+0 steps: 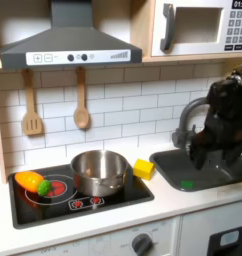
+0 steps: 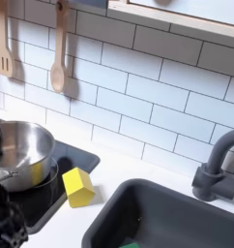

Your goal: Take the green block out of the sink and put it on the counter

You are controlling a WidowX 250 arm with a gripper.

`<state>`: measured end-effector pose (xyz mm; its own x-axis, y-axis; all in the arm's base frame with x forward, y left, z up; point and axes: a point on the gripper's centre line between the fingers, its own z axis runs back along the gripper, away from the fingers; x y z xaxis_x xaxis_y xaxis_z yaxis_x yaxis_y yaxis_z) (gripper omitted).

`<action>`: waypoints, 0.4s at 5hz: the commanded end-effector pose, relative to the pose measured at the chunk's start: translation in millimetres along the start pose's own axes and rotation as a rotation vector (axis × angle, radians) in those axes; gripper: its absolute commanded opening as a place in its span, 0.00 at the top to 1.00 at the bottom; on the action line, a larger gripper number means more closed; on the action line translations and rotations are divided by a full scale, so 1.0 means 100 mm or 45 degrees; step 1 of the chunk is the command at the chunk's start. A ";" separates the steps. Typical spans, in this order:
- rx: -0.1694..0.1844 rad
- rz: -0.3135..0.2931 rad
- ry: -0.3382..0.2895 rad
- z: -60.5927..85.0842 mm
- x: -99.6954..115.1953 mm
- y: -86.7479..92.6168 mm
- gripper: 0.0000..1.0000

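gripper (image 1: 200, 160) over sink (image 1: 173, 172) (green block (image 1: 187, 184) inside)

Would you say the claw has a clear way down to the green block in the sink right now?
Probably yes: the claw hangs over the sink, with the green block off to one side and nothing visibly between them.

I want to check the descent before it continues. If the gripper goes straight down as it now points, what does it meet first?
Probably the sink floor, not the green block: in the first exterior view the gripper points down into the basin just beside it. Depth is unclear, so it may meet the block instead.
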<state>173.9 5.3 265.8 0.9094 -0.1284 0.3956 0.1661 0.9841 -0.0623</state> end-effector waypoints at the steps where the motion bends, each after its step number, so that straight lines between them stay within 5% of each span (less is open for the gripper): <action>1: -0.024 -0.026 -0.142 -0.04 0.37 0.08 0.00; 2: -0.054 -0.038 -0.216 -0.05 0.58 0.07 0.00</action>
<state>229.9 5.3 282.8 0.8301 -0.1274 0.5429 0.2058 0.9748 -0.0858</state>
